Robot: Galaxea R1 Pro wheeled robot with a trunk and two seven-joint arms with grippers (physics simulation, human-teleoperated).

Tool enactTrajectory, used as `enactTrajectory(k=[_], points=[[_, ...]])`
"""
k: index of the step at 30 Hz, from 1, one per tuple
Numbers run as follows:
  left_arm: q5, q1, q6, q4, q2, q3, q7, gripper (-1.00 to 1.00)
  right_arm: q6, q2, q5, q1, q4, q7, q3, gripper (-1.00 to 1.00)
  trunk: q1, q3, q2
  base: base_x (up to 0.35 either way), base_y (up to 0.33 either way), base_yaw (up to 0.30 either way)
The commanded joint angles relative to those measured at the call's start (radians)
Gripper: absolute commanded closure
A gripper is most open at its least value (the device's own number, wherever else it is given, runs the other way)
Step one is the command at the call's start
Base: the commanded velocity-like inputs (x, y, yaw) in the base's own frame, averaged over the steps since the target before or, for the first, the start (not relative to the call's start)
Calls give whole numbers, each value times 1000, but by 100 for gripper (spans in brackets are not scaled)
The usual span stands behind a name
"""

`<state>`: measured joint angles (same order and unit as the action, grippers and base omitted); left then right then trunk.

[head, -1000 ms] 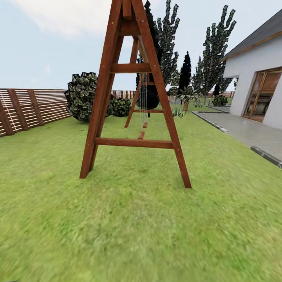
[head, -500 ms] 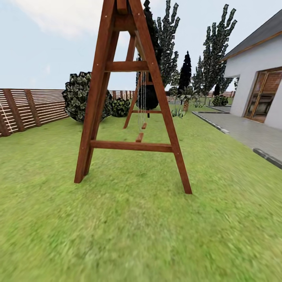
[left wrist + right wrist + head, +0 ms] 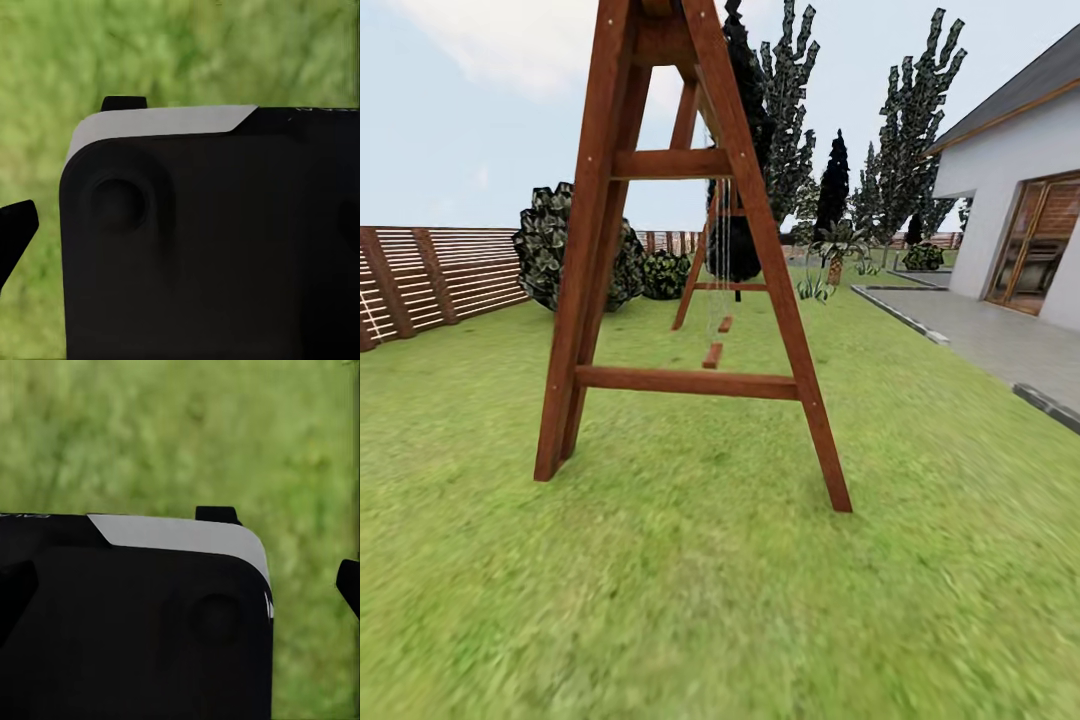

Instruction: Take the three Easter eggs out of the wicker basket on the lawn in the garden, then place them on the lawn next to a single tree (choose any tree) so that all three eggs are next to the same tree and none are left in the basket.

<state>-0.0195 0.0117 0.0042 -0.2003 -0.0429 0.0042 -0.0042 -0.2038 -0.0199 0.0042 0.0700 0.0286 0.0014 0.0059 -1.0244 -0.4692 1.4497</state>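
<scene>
Lawn (image 3: 690, 600) is bright, mottled green grass around a wooden swing frame (image 3: 690, 300).

the left wrist view shows a big matte black housing (image 3: 217, 247) with rounded corners, a pale grey band (image 3: 161, 120) along its upper edge and a shallow round dimple (image 3: 118, 202) in its face. the right wrist view shows a like black housing (image 3: 127, 622) with a grey band (image 3: 180, 536) and a dimple (image 3: 217, 619). small black tabs (image 3: 124, 103) (image 3: 217, 514) jut beyond each band.
</scene>
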Motion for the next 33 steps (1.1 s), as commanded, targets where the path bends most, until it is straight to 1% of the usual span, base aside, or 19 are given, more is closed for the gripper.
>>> enactTrajectory(k=[1, 33], points=[[-2, 1, 0, -2, 0, 0, 0, -100, -3, 0, 0, 1, -1, 0, 0, -100, -1, -1, 0, 314, -98, 0], [-2, 1, 0, -2, 0, 0, 0, -100, -3, 0, 0, 1, -1, 0, 0, -100, -1, -1, 0, 314, -99, 0]])
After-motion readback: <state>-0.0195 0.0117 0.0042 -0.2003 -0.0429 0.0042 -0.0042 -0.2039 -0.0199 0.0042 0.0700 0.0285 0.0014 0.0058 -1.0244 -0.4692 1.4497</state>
